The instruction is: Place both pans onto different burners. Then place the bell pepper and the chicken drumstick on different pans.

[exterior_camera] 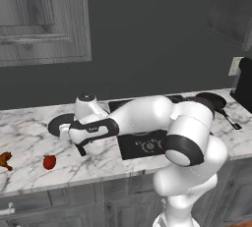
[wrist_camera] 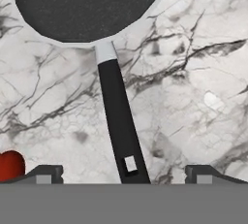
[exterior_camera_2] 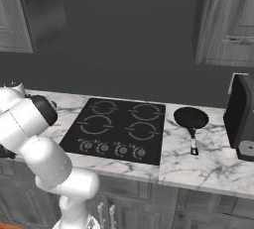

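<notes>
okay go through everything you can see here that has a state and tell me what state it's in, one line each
gripper: open, jaws either side of the handle of the pale-rimmed pan, not closed on it.
pale-rimmed pan: empty, on the marble counter, off the cooktop.
second pan: empty, on the counter right of the cooktop.
cooktop: all four burners bare.
bell pepper: loose on the counter.
chicken drumstick: loose on the counter.

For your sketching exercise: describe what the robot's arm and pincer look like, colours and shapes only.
The arm is glossy white, built of rounded, bulging segments with dark grey-black rings at the joints. The hand carries a dark band. The pincer ends in two small dark, blocky finger tips. No cables can be made out, but the dark band has small white markings.
</notes>
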{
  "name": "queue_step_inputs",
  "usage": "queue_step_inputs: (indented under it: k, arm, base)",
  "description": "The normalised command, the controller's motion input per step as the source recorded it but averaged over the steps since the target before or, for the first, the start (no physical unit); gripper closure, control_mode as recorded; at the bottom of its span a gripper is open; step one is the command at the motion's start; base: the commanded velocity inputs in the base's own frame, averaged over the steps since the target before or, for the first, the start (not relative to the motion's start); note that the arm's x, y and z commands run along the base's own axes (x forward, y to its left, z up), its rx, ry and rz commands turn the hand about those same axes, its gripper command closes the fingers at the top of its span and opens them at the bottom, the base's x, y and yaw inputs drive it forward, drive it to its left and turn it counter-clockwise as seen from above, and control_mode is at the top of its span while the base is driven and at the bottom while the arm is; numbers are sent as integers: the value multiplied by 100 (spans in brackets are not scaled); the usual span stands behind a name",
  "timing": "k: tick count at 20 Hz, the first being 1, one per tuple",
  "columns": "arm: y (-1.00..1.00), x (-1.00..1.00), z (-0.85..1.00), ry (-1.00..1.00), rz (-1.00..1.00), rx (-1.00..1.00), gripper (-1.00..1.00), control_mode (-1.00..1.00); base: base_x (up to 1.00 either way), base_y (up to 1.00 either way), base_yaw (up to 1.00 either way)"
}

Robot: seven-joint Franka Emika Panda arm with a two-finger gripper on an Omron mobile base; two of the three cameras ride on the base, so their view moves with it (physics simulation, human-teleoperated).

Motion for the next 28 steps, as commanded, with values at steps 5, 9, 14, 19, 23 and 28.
queue_step_inputs:
  k: [5,9,14,19,23,28]
  arm:
    - [0,9,-1,0,0,0,-100,-100]
    - [0,1,-19,0,0,0,-100,-100]
    - [0,0,-22,0,0,0,-100,-100]
    - [0,0,-17,0,0,0,-100,-100]
    - [0,0,-14,0,0,0,-100,-100]
    - [0,0,-15,0,0,0,-100,-100]
  base:
    - [0,0,0]
    - [0,0,0]
    - [0,0,0]
    - [0,0,0]
    - [0,0,0]
    - [0,0,0]
